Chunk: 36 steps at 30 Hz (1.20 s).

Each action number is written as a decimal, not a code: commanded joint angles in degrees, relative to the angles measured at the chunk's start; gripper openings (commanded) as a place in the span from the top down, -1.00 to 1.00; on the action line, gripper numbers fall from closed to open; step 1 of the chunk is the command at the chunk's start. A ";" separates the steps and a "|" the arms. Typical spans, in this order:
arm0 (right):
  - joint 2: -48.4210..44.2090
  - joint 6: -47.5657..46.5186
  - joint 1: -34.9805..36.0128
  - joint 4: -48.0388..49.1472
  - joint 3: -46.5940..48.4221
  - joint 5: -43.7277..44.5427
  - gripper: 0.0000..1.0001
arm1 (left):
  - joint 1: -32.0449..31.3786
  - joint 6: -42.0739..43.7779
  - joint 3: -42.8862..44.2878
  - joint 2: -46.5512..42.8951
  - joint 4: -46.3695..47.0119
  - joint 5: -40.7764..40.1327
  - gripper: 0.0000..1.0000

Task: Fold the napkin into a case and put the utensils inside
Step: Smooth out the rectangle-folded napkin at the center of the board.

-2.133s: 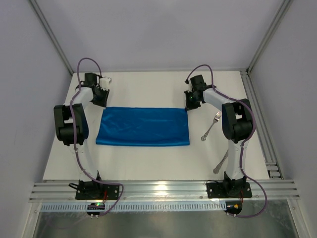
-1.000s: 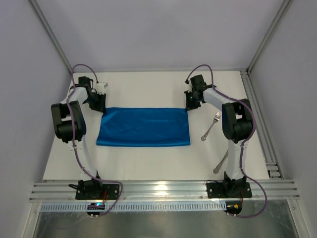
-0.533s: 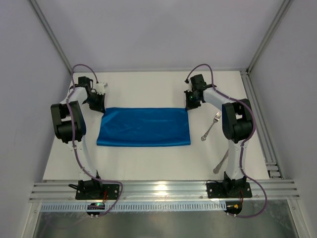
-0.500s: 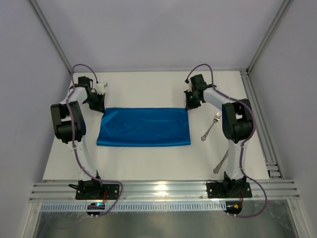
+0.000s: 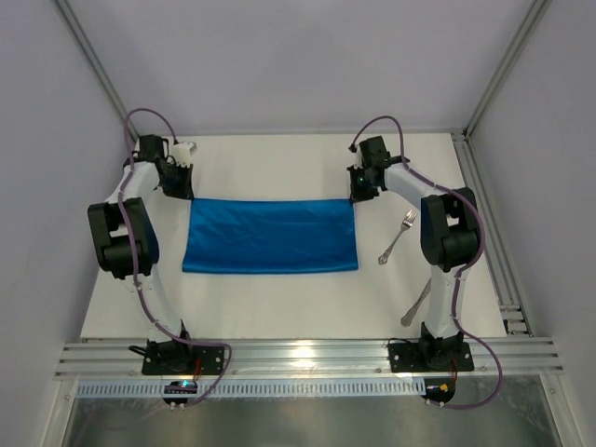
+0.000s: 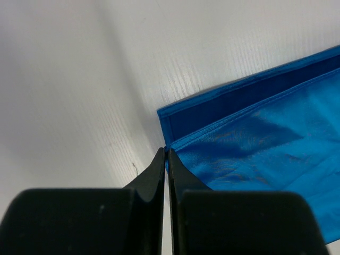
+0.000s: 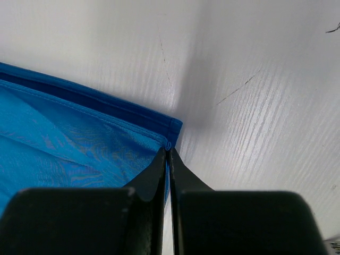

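Observation:
The blue napkin (image 5: 270, 236) lies on the white table as a wide folded rectangle, its upper layer held slightly raised at the far corners, with a lower layer showing along its far edge. My left gripper (image 5: 182, 191) is at its far left corner, jaws shut on the upper layer's corner (image 6: 175, 146). My right gripper (image 5: 355, 194) is at the far right corner, jaws shut on the upper layer's corner (image 7: 164, 142). The fork (image 5: 399, 236) lies on the table right of the napkin. A second silver utensil (image 5: 415, 304) lies nearer, partly hidden by the right arm.
An aluminium rail (image 5: 484, 223) runs along the table's right edge. The white table (image 5: 279, 163) stretches behind the napkin to the back wall. Both arm bases stand at the near edge.
The left arm has swung outward to the left and its gripper has shifted slightly back and left at the napkin's corner. The right arm and the napkin have hardly moved.

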 commanded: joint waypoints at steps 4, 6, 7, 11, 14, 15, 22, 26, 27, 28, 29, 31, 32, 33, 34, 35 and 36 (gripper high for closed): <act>-2.95 0.44 -0.83 0.98 2.28 0.65 0.93 | 0.33 -1.87 0.89 -0.62 3.44 -0.25 1.00; -2.25 0.53 -0.92 1.07 2.54 0.30 0.92 | 0.33 -1.87 1.60 0.35 3.26 -0.69 1.00; -1.90 0.62 -0.92 1.15 2.63 0.12 0.93 | 0.33 -1.87 1.78 0.79 3.26 -0.69 1.00; -0.49 0.62 -1.01 1.15 2.98 -0.58 0.92 | 0.15 -1.26 2.13 2.72 3.26 -1.65 1.00; 0.83 0.62 -1.01 1.07 3.68 -0.67 0.93 | 0.06 -1.08 2.13 3.69 3.79 -2.27 1.00; 1.35 0.70 -1.01 1.07 3.77 -0.67 0.92 | 0.15 -1.25 2.13 3.87 3.96 -2.45 1.00; 2.85 1.23 -1.09 1.77 4.21 0.29 0.93 | -0.73 -1.34 2.13 5.01 6.25 -3.77 1.00; 3.64 1.67 -1.36 1.77 4.30 1.09 0.67 | -1.34 -1.08 2.31 5.62 6.34 -4.47 1.00; 3.64 1.67 -1.27 1.68 4.30 1.26 0.52 | -1.26 -1.08 2.31 5.63 6.43 -4.47 0.99; 3.55 1.67 -1.27 1.68 4.30 1.35 0.43 | -1.34 -1.25 2.31 5.54 6.51 -4.56 0.91; 3.21 1.67 -1.27 1.68 4.21 1.44 0.33 | -1.34 -1.60 2.22 5.28 6.43 -4.65 0.62; 2.77 1.41 -1.36 1.51 4.39 1.44 0.15 | -1.34 -2.05 1.52 3.53 7.74 -5.17 0.35; 2.07 1.41 -1.36 1.16 4.82 1.53 0.09 | -1.26 -2.48 0.65 2.56 8.53 -5.61 0.19; 1.62 1.06 -1.27 0.37 5.17 1.88 0.04 | -1.34 -3.36 0.29 1.59 9.06 -5.87 0.15; 1.01 1.06 -1.27 0.02 5.53 2.05 -0.01 | -1.34 -3.63 0.11 0.54 9.32 -6.57 0.13; 0.31 1.06 -1.27 -0.51 5.79 2.40 -0.04 | -1.26 -3.89 0.11 -1.65 9.24 -6.75 0.10; -1.70 1.49 -1.18 -1.30 5.79 3.28 -0.06 | -1.26 -4.59 0.11 -2.80 8.89 -6.93 0.10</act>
